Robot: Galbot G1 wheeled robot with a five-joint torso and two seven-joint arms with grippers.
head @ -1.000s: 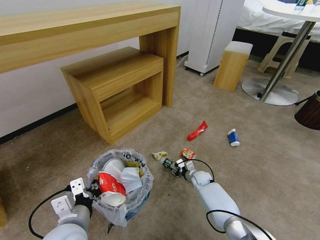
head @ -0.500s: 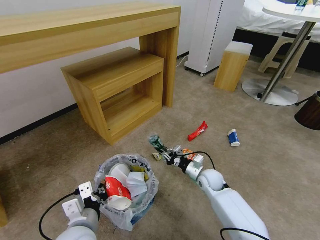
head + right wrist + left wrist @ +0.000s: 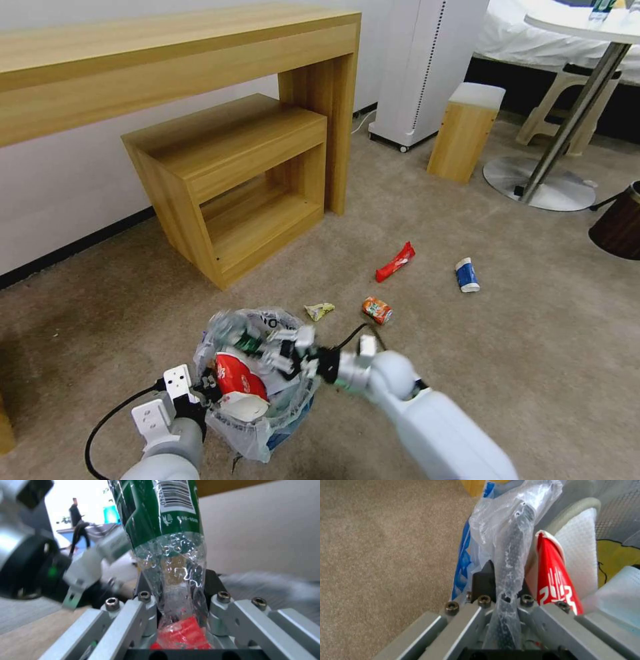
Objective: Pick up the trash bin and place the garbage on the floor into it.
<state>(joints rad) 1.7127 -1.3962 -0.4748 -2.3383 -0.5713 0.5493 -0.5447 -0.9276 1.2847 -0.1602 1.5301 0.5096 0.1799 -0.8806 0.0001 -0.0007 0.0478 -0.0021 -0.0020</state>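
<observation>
Gripping a crushed bottle [image 3: 166, 542] lengthwise, right tool [image 3: 176, 597]; left tool [image 3: 501, 590] pinching bin rim [image 3: 516, 542].

Short-pile matt carpet [image 3: 533, 347]; crinkly translucent plastic bag [image 3: 506, 530] lining the bin [image 3: 283, 427]; clear, glossy, crumpled plastic bottle [image 3: 166, 542] with a green label; brushed metal gripper frame [image 3: 110, 627]; smooth light wood desk [image 3: 167, 60].

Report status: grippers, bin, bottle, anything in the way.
Left gripper shut on trash bin rim. Right gripper shut on plastic bottle, over the bin. Path clear.
</observation>
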